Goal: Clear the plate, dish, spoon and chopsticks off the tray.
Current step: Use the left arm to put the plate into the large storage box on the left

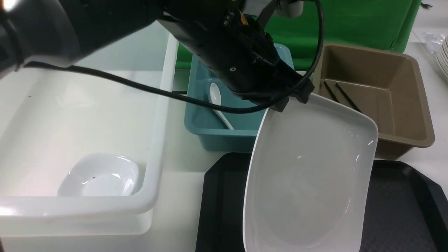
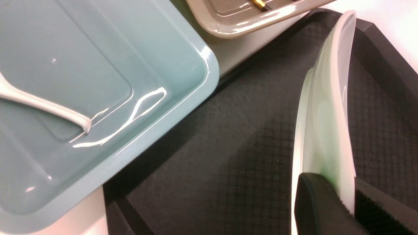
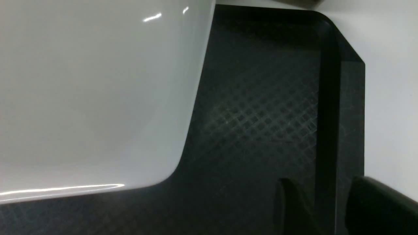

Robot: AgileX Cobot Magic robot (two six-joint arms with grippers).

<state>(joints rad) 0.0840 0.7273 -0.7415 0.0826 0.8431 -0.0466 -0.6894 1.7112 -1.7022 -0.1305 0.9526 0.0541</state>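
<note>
Over the tray [image 1: 402, 210], left gripper [image 2: 347, 199] pinches rim of the tilted plate [image 1: 308, 175] (right gripper [image 3: 325, 191] gapes empty).

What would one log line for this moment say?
left gripper: shut on plate, tilted over tray | right gripper: open, empty | spoon: in blue bin | chopsticks: in brown bin

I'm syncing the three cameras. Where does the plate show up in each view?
Front view: the plate, tilted, lower centre-right, over the tray.
Left wrist view: the plate edge-on, rim clamped in the left gripper.
Right wrist view: the plate, a broad white surface above the tray.
Shared landmark: the tray's textured black floor.
</note>
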